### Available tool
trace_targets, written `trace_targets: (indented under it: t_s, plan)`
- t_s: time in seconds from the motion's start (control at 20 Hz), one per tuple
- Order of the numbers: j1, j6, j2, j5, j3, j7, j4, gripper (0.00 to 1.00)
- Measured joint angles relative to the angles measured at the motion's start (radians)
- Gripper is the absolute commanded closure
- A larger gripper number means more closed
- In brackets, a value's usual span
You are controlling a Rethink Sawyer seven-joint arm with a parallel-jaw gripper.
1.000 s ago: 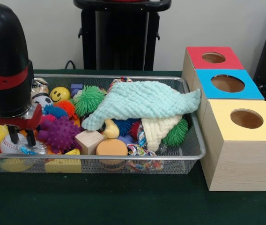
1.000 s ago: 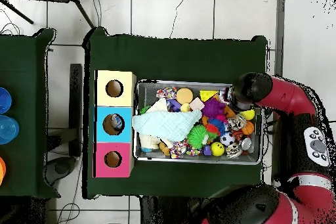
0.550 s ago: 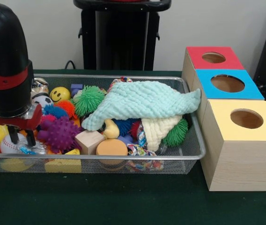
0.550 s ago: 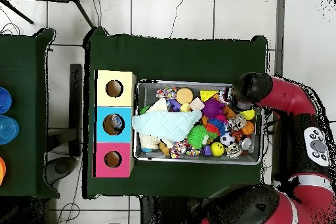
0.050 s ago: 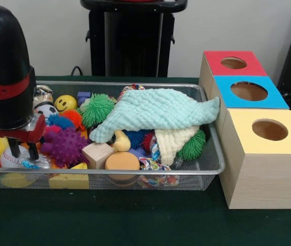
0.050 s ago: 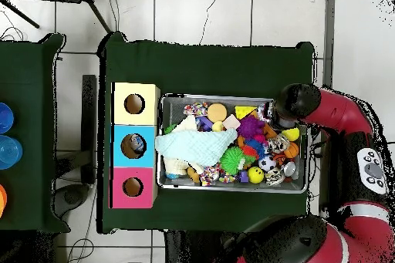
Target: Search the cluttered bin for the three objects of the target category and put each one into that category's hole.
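Note:
A wire mesh bin (image 5: 207, 165) is heaped with toys: a purple spiky ball (image 5: 63, 145), a green stringy ball (image 5: 97, 108), a yellow smiley ball (image 5: 65, 103), a wooden cube (image 5: 98, 154), a round wooden disc (image 5: 122, 161) and a baseball (image 5: 6, 159). A mint cloth (image 5: 156, 110) lies over the middle and hides what is beneath. My gripper (image 5: 23, 150) reaches down into the bin's left end, open, its two black fingers apart just above the baseball. In the overhead view the arm's wrist (image 6: 292, 104) covers the gripper at the bin's right end (image 6: 307, 144).
Three wooden boxes with round holes stand beside the bin: red top (image 5: 232, 62), blue top (image 5: 249, 92), yellow top (image 5: 268, 130). From above, something sits inside the blue box's hole (image 6: 133, 146). A black stand (image 5: 132, 38) rises behind the bin.
The arm's wrist has hardly moved. The toys and the cloth have not moved.

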Motion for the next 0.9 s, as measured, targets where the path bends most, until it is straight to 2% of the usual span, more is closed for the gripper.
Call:
trace_targets:
  t_s: [0.9]
  plan:
    - [0.004,0.033,0.008,0.002,0.000,0.000,-0.021,1.00]
